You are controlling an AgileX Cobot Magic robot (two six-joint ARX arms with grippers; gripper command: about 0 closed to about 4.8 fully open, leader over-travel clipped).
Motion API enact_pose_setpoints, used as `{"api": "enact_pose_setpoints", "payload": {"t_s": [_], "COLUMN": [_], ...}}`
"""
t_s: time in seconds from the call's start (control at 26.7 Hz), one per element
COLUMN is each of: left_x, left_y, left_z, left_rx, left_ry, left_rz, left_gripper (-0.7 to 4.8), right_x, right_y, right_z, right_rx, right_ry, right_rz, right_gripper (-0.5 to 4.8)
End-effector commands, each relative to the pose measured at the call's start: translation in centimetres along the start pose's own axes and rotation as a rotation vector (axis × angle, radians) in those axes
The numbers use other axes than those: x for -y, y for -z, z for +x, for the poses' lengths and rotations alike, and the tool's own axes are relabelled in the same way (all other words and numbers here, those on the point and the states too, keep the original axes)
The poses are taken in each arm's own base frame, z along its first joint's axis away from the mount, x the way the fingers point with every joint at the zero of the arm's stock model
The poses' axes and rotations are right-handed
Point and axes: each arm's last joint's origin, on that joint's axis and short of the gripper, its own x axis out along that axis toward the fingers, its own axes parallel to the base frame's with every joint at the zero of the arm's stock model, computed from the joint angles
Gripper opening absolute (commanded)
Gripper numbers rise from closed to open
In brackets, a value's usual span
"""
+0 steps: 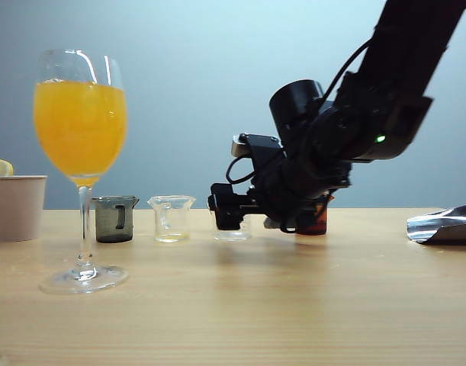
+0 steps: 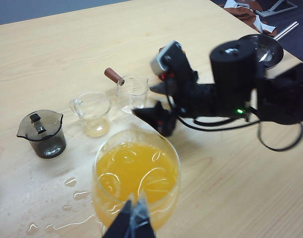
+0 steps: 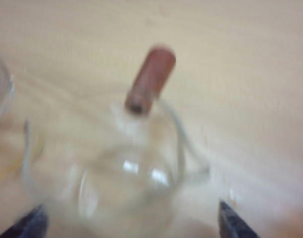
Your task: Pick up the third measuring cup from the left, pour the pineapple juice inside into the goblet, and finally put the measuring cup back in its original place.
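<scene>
The third measuring cup (image 2: 133, 92) stands empty on the desk (image 1: 294, 305) mid-row, goblet (image 1: 80, 122) full. My right hand (image 3: 131, 218) straddles it, released; left hand (image 2: 133, 224) is shut on nothing. I judge only withdrawal remains.

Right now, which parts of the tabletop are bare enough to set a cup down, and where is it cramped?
Bare wood runs across the front, right of the goblet, up to the silver scoop. The back row is cramped: paper cup, dark cup, clear cup, then the third measuring cup between the open right gripper. Spilled drops wet the wood near the shut left gripper.
</scene>
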Motion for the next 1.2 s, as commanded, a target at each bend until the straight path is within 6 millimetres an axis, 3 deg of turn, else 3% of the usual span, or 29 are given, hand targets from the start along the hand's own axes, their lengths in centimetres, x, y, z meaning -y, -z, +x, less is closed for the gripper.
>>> {"api": "enact_pose_setpoints", "payload": {"t_s": [0.04, 0.11, 0.15, 0.6, 0.94, 1.2], "left_x": [0.0, 0.0, 0.1, 0.1, 1.0, 1.6], "left_y": [-0.2, -0.2, -0.2, -0.5, 0.5, 2.0], "left_z": [-0.1, -0.1, -0.1, -0.3, -3.3, -4.5], "left_rx": [0.019, 0.019, 0.020, 0.052, 0.213, 0.268], "left_ry": [0.003, 0.007, 0.007, 0.003, -0.072, -0.082], "left_rz": [0.010, 0.003, 0.003, -0.100, -0.047, -0.069], "left_gripper": [-0.06, -0.06, -0.06, -0.05, -0.06, -0.06], "right_x": [-0.1, -0.1, -0.2, -0.1, 0.1, 0.4], "right_y": [-0.3, -0.4, -0.5, -3.6, -5.6, -4.9], "right_z": [-2.2, -3.8, -4.8, -12.3, -20.2, -25.5], "right_rx": [0.000, -0.006, -0.013, -0.220, -0.101, -0.052], "right_ry": [-0.024, -0.081, -0.110, -0.102, -0.136, -0.154], "right_rz": [0.031, 0.031, 0.030, 0.026, 0.023, -0.007], "right_gripper": [3.82, 1.38, -0.17, -0.04, -0.04, -0.04]}}
